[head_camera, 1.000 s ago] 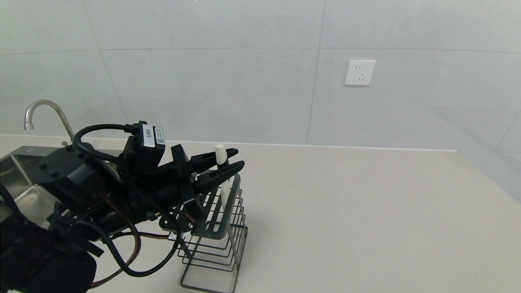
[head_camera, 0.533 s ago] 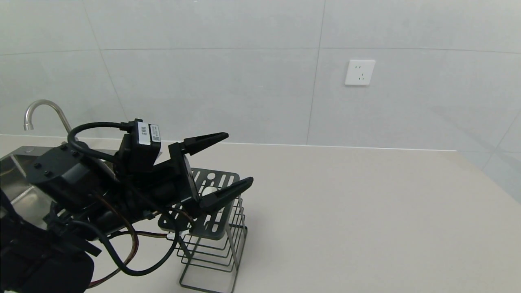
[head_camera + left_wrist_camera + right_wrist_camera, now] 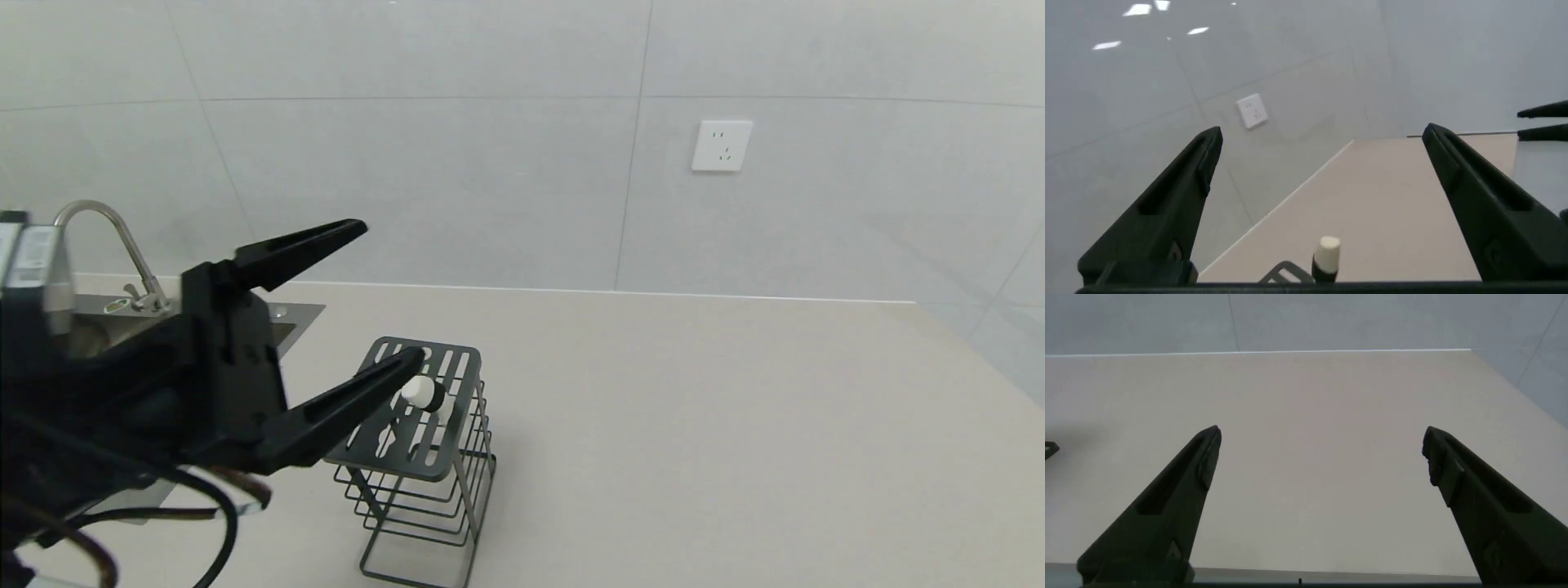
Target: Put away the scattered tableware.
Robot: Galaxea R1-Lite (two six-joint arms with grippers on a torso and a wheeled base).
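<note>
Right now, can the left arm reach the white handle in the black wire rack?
Probably yes: the open left pincer hangs close above the white handle, which sticks up through the slotted top of the black wire rack, nothing between them.

Faucet [image 3: 88, 204], sink [image 3: 294, 314], wall socket [image 3: 722, 145], countertop [image 3: 694, 425]

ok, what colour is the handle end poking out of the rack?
White. The rounded handle end in the dark wire rack shows best in head view.

Grey tiled wall [image 3: 457, 163], white socket [image 3: 722, 145], beige countertop [image 3: 694, 425].
</note>
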